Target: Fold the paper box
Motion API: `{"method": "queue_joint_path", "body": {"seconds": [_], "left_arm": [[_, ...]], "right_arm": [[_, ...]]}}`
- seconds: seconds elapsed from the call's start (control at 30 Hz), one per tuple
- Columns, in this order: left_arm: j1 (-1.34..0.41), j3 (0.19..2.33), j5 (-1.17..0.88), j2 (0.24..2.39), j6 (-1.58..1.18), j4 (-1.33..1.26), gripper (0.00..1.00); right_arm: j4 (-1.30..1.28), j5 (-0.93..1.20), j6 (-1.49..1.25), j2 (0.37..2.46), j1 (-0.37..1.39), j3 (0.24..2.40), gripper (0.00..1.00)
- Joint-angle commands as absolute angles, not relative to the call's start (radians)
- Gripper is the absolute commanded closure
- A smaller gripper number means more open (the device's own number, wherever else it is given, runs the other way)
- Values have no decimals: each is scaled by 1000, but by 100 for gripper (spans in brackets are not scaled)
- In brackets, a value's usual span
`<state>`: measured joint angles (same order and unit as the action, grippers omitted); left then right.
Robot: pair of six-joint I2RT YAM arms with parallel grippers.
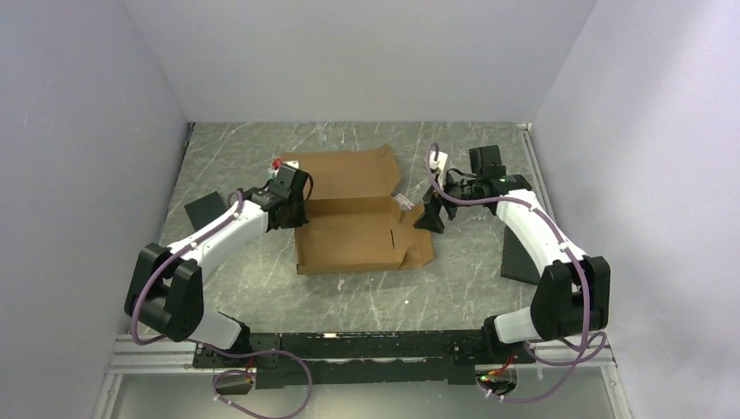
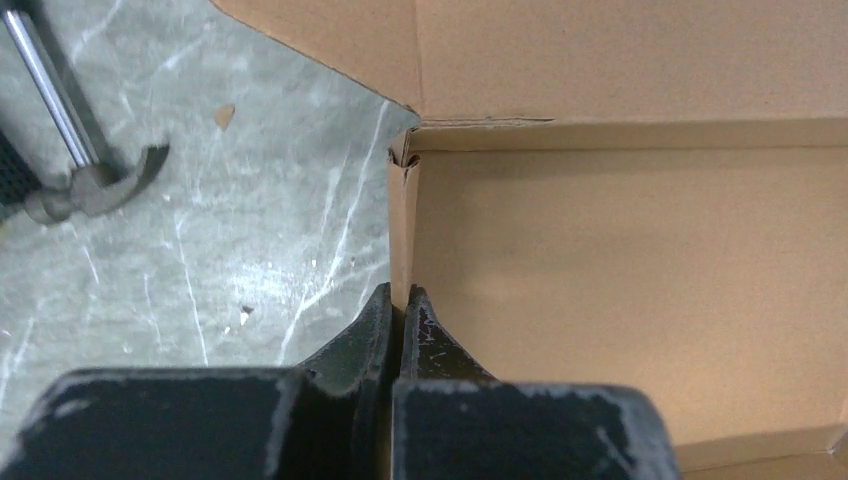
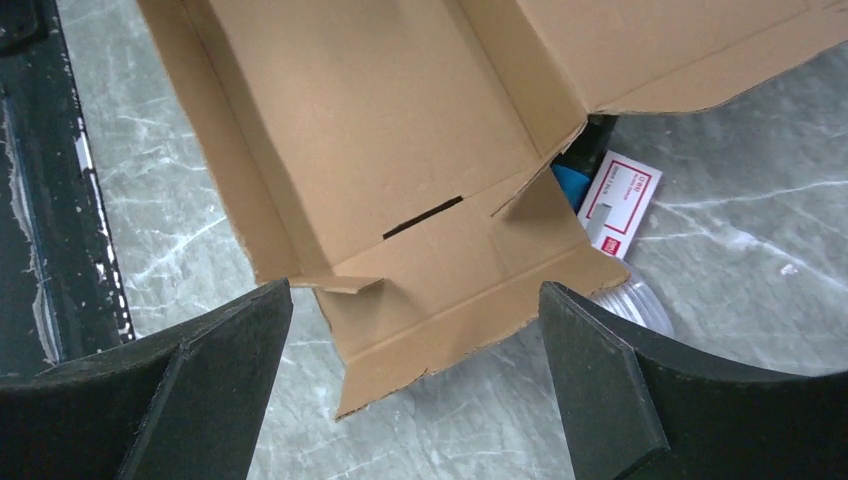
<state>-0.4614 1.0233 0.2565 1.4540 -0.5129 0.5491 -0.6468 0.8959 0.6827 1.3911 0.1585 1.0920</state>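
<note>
**Left arm pinches a box wall on a grey marbled table; right arm hangs open**

The table (image 1: 262,288) is a grey stone-patterned surface crossed by pale scratches and veins, closed in by plain pale walls (image 1: 366,52) at the back and on both sides. A metal rail (image 1: 140,358) runs along the near edge where the arms are bolted.

The paper box (image 1: 358,214) lies in the middle of the table between the two arms, partly formed, with its far panel tilted up and its shallow tray open to the top. The left gripper (image 2: 402,295) is at the box's left side, its jaws pressed together on the upright side wall near a corner. The right gripper (image 3: 412,292) hovers over the box's right end with its jaws spread wide, holding nothing.

A black pad (image 1: 205,209) lies on the table to the left, well apart from the box. A hammer (image 2: 95,185) rests on the surface beside the box's left side. A white and red card (image 3: 620,205) pokes out from under its right edge
</note>
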Motion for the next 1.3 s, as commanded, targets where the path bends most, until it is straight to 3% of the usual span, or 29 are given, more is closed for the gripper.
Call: {"method": "queue_joint_path", "body": {"seconds": [0.0,0.27,0.57,0.7,1.07,1.27], "left_arm": [[-458,964,257,1387,-656,535,100],[-465,831,263,1320,-734,500,100],[-489,782,293,1238,-726,481,100],[-492,797,266,1238,-715,487,89],[-494,800,226,1214,-700,512,53],[-494,855,156,1150,-626,545,41]], "right_arm": [[-507,791,553,1423,204,1065,4],[-356,671,312,1441,190,1008,16],[-330,708,239,1421,215,898,20],[-291,678,214,1420,229,853,22],[-251,550,171,1450,260,861,49],[-233,524,156,1430,263,858,65]]}}
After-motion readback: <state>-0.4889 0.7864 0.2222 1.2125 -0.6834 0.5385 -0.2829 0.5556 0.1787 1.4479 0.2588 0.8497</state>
